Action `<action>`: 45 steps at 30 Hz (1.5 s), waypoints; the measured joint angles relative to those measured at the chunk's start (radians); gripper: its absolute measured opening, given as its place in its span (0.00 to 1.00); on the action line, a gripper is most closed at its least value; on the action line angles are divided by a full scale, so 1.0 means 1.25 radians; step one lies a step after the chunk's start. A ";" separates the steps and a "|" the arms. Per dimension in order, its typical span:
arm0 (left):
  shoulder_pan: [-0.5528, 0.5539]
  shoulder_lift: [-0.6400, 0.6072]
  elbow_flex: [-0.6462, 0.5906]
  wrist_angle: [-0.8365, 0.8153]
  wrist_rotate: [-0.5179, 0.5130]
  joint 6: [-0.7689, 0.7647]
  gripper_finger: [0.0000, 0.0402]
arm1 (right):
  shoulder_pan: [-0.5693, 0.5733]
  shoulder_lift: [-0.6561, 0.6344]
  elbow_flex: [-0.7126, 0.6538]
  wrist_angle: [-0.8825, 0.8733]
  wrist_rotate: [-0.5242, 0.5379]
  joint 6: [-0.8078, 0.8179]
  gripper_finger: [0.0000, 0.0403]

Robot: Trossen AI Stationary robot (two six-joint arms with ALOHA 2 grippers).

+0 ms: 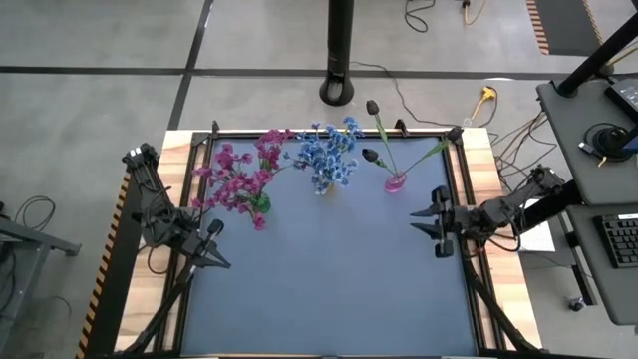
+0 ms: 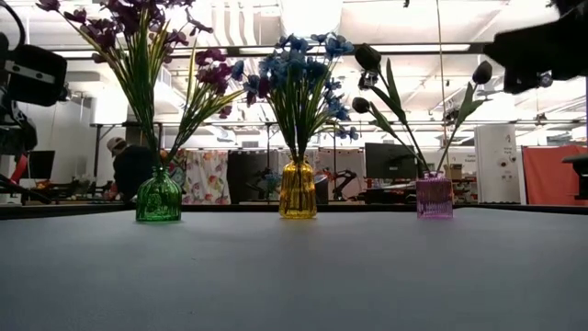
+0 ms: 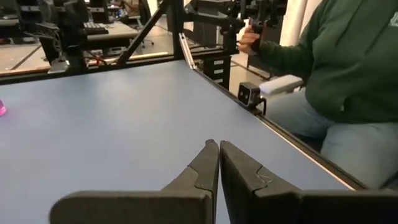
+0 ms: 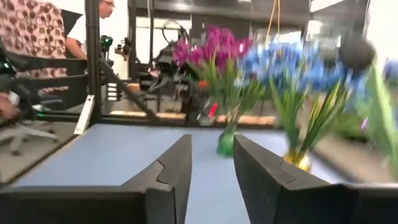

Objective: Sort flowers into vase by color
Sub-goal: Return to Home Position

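Note:
Three small glass vases stand on their bases in a row near the table's far edge. The green vase [image 1: 261, 203] [image 2: 159, 195] holds the magenta-pink flowers [image 1: 237, 176] [image 4: 211, 50]. Blue flowers [image 1: 329, 155] [image 2: 299, 69] fill the yellow vase [image 2: 298, 188]. Dark purple buds [image 1: 373, 130] [image 2: 367, 57] stand in the pink vase [image 1: 396, 181] [image 2: 434, 196]. My left gripper [image 1: 213, 230] [image 3: 218, 147] is shut and empty at the table's left side. My right gripper [image 1: 423, 221] [image 4: 211, 149] is open and empty at the right side, pointing toward the vases.
The blue-grey mat [image 1: 329, 289] is framed by a black rail and wooden border [image 1: 503, 299]. A seated person in a green top [image 3: 348, 74] is beside the table edge, near a small camera [image 3: 249, 93]. Another person [image 2: 129, 165] is in the room behind.

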 joint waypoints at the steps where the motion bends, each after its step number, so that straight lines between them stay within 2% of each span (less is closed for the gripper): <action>1: 0.000 0.002 0.000 0.000 0.000 0.000 0.00 | 0.000 0.000 0.000 -0.019 0.002 0.043 0.26; 4: 0.000 0.009 0.000 0.001 0.000 0.000 0.00 | 0.000 0.000 0.000 -0.062 0.002 0.132 0.23; 7: 0.000 0.013 0.000 0.003 -0.001 0.000 0.00 | 0.000 0.004 0.000 -0.087 0.003 0.157 0.22; 22: 0.000 0.016 -0.001 0.004 -0.001 -0.001 0.00 | 0.000 0.005 0.000 -0.092 0.003 0.157 0.23; 34: 0.000 0.016 -0.001 0.005 -0.001 -0.001 0.00 | 0.000 0.005 0.000 -0.092 0.003 0.157 0.19; 45: 0.000 0.016 -0.001 0.005 -0.001 -0.001 0.00 | 0.000 0.006 0.000 -0.092 0.003 0.157 0.22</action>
